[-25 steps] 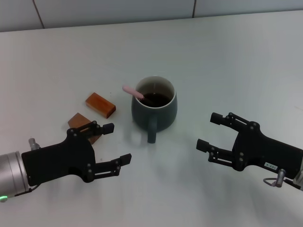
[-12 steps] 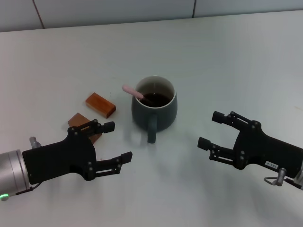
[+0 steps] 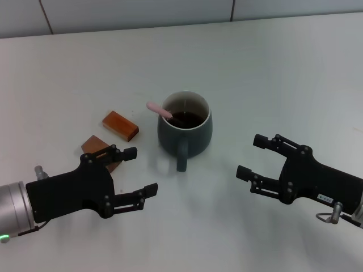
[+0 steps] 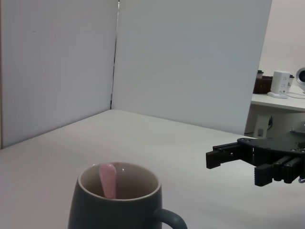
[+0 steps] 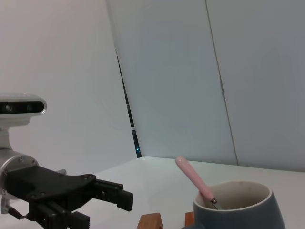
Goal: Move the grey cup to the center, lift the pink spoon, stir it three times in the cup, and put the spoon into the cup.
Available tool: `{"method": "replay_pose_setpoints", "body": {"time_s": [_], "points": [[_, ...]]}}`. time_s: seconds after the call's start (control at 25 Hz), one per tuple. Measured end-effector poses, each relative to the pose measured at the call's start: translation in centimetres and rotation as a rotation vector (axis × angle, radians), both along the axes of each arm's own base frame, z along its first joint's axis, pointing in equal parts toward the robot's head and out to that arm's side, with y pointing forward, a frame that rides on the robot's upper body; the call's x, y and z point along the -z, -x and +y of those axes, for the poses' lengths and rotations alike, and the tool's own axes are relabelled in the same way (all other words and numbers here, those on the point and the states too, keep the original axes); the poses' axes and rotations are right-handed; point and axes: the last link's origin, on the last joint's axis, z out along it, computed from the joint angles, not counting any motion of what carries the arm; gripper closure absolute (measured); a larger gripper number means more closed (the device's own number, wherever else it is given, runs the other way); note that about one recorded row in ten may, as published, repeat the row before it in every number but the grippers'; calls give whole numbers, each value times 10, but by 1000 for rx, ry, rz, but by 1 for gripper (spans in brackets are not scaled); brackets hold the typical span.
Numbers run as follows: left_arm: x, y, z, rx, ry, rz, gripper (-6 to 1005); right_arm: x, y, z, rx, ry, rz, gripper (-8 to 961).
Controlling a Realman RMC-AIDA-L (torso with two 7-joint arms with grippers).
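While both grippers hover open over the table, the grey cup (image 3: 185, 124), rounded, dark blue-grey, pale inside, holds dark liquid and the pink spoon (image 3: 159, 110), whose handle leans over the rim. Left gripper (image 3: 140, 172) and right gripper (image 3: 249, 157) flank the cup, apart from it.

The pink spoon (image 3: 159, 110) has its bowl hidden inside the grey cup (image 3: 187, 133).
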Motion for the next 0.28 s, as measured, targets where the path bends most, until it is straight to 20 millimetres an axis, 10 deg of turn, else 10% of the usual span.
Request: {"method": "replay_pose_setpoints", "body": {"time_s": [0.28], "points": [[0,-1,0,1,1,-4,143,1,1,0,-5,5,3,106]]}}
